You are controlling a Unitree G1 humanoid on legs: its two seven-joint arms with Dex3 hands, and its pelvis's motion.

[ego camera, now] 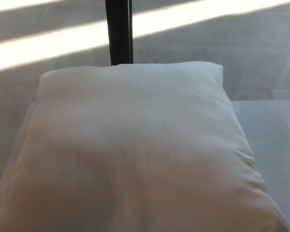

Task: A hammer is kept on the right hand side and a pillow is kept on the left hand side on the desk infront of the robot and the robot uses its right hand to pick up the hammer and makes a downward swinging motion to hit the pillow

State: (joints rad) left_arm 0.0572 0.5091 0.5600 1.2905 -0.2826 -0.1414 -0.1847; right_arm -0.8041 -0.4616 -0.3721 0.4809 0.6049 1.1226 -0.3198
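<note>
On bench (270, 125), white pillow (135, 150) fills view, dark post (119, 31) behind it. Soft, light, yields to blow. Hammer, both robot hands out of view; grip state unknowable.

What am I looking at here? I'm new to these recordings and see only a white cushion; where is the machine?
This single picture comes from a camera on a humanoid robot's head, looking down at its work surface. A large white pillow lies on a pale desk and fills most of the view. Behind it stands a dark post, with bands of sunlight on the floor. The robot has two arms with black hands, but neither hand shows at this moment, and no hammer is visible, so nothing can be seen being held.
</note>
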